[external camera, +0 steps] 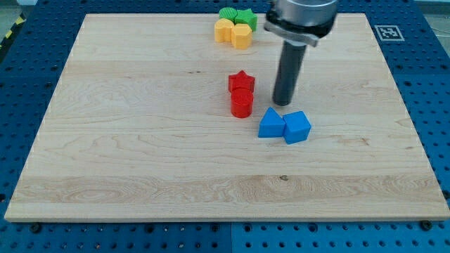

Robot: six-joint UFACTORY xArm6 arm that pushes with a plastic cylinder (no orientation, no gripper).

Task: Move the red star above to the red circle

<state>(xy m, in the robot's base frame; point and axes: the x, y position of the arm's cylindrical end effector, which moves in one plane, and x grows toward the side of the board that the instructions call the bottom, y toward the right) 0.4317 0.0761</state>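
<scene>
Count on the pale wooden board (140, 140): eight small blocks in all, two red, two blue, two yellow, two green.

Reds: one red star-shaped block (241, 81) and one red cylinder block (242, 103), touching, the star on the view's top side of the cylinder, near the board's middle.

Blues: one blue triangular block (271, 124) and one blue cube block (297, 127), touching side by side, the cube to the view's right.

Yellows and greens sit in one tight cluster at the view's top edge: two yellow blocks (233, 32), two green blocks (238, 16), greens farther up. You can make out the right-hand green one as roughly star-shaped; the others' shapes are unclear.

You have no fingers here to spread or pinch: the arm ends in a straight dark rod, holding nothing. My tip (283, 104) rests at board level, touching no block that you can see. It stands just above the blue triangle, apart from it.

The red star lies to the view's left of my tip and slightly up, near but clear of it. The red cylinder is level with my tip, also to its left.
</scene>
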